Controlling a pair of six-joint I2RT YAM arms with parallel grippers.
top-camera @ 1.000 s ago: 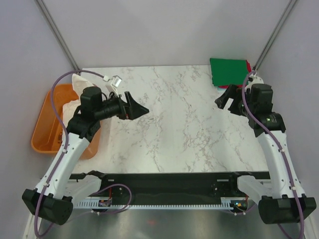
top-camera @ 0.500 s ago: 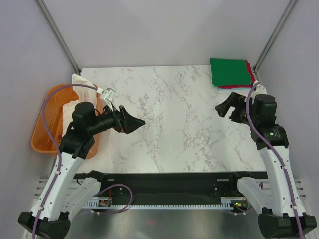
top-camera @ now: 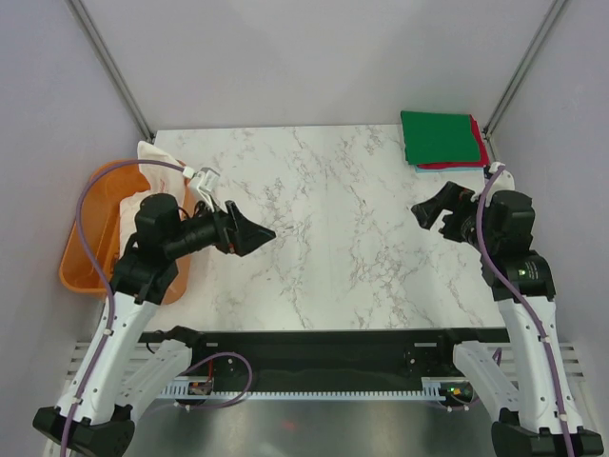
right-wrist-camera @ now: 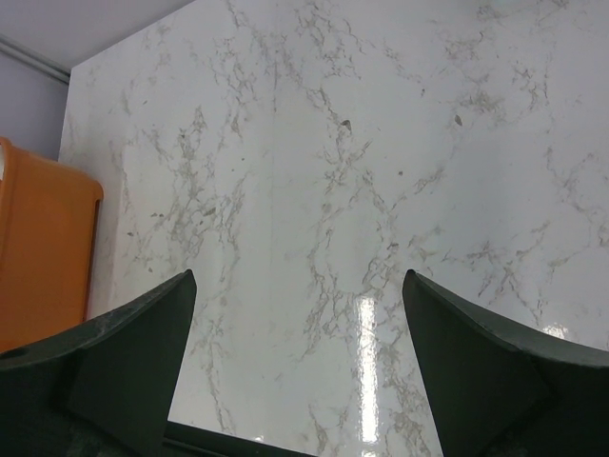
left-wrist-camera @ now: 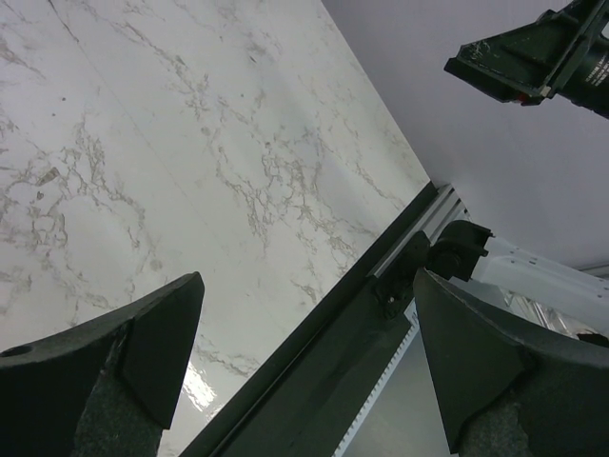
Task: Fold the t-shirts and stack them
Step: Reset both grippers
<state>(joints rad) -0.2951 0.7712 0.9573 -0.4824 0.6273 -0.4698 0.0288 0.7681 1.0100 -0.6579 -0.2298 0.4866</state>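
Note:
Folded t-shirts are stacked at the table's back right corner: a green one (top-camera: 438,136) on top, a red one (top-camera: 480,149) under it, and a pale blue edge (top-camera: 447,168) at the bottom. A white t-shirt (top-camera: 150,154) lies crumpled over the orange tub's rim at the left. My left gripper (top-camera: 255,231) (left-wrist-camera: 306,278) hangs open over the table's left part, pointing right, with nothing between its fingers. My right gripper (top-camera: 426,211) (right-wrist-camera: 298,276) is open and empty too, in front of the stack and pointing left.
The orange tub (top-camera: 84,243) (right-wrist-camera: 38,248) stands on the table's left edge beside my left arm. The white marble table (top-camera: 333,238) lies between the grippers. A black rail (top-camera: 304,345) (left-wrist-camera: 314,352) runs along its near edge. Grey walls close in the back and sides.
Both arms have drawn back toward the near side. The left gripper moved nearer; the right gripper moved away from the stack. Both stayed open.

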